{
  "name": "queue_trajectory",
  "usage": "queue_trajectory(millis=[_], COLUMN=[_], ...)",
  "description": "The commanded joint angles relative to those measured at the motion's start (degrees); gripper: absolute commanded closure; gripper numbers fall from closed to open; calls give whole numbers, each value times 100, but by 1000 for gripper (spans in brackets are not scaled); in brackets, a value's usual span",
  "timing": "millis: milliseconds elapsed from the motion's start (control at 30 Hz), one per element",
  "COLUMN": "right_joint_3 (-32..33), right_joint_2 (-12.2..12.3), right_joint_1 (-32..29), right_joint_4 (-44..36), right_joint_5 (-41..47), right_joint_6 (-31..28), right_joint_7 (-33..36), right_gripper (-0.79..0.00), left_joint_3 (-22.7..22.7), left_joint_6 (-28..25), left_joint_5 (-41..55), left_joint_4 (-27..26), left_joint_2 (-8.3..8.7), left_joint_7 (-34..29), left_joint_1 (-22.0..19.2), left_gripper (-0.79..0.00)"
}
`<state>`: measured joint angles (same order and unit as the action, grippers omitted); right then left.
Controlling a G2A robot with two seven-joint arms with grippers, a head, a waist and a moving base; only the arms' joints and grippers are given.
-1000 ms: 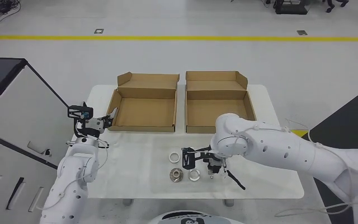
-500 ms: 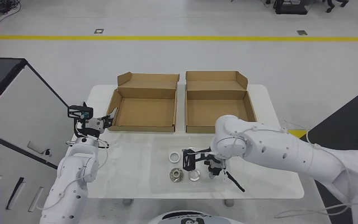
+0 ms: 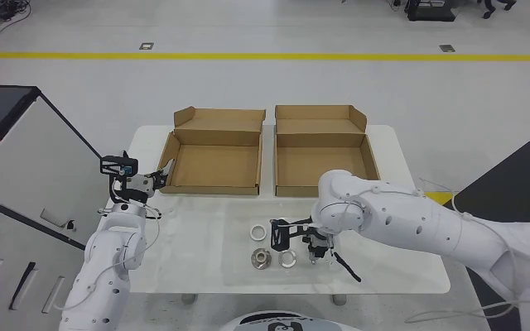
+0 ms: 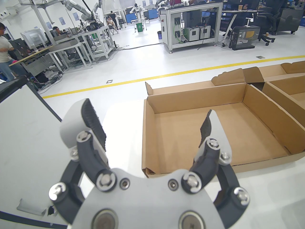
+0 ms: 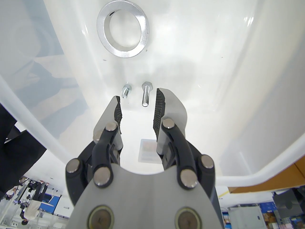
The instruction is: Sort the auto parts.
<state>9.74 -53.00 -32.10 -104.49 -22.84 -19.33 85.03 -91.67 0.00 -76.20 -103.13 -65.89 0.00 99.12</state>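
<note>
The right hand [image 5: 139,96] is released, its fingers spread low over the table [image 5: 214,60]. The long bolt [image 5: 145,94] lies flat with its threaded end between the fingertips. The short bolt [image 5: 126,91] lies just off one fingertip, and the metal ring [image 5: 122,28] lies farther ahead. The left hand [image 4: 149,109] is released and grasps nothing. Ahead of it, the left box [image 4: 202,129] and the right box [image 3: 321,161] show bare cardboard floors.

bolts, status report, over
Right pincer open over long bolt, no grip yet. Left pincer open beside a box. Short bolt lies close by one fingertip.
</note>
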Motion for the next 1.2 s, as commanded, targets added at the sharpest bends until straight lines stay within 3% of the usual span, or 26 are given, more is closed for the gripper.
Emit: queue_trajectory(millis=[0,667,1167], right_joint_3=[0,0,0], right_joint_2=[-6,-103,-151], right_joint_1=[-6,-74,-122], right_joint_4=[15,181,309], right_joint_5=[-5,-55,-82], right_joint_6=[-2,9,-4], right_joint_7=[-2,8,-5], right_gripper=[-354,-363,-268], left_joint_3=[0,0,0], left_joint_6=[0,0,0], left_joint_5=[0,0,0], left_joint_4=[0,0,0], left_joint_2=[0,0,0], left_joint_7=[0,0,0], left_joint_1=[0,0,0], left_gripper=[-785,-785,-785])
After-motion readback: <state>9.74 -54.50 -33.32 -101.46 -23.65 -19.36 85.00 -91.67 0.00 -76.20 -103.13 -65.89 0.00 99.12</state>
